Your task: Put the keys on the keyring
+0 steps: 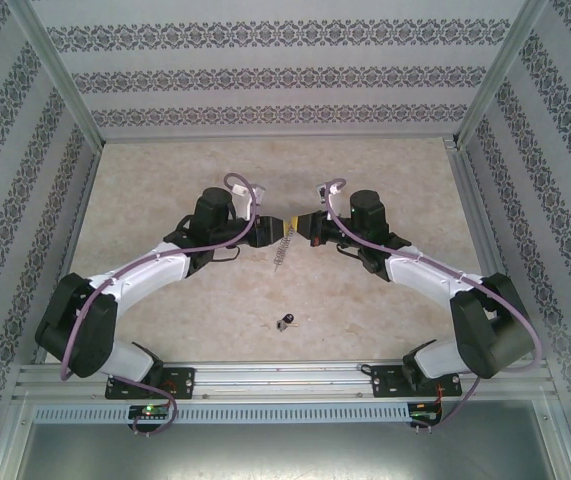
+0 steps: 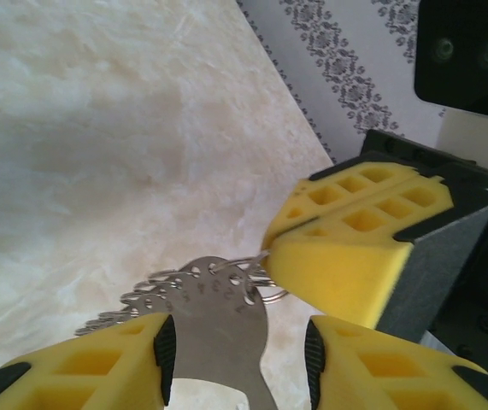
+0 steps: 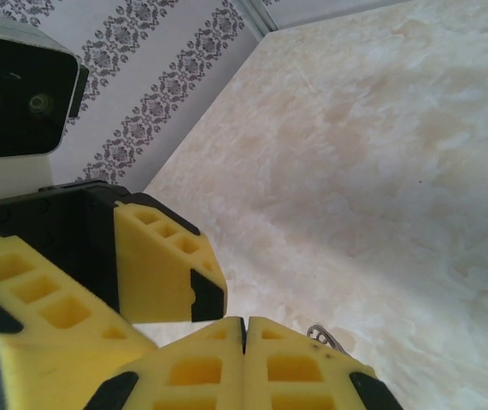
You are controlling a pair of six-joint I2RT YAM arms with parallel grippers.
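The keyring (image 2: 218, 329) is clamped in the right claw — the left claw is open around it; a firm, level hold is advised while the key (image 1: 285, 321) is fetched.

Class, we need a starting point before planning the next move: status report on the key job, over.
Right gripper shut on keyring, held off table. Left gripper straddles keyring, grip unclear. Key lies loose on table, unthreaded. Nothing blocks it.
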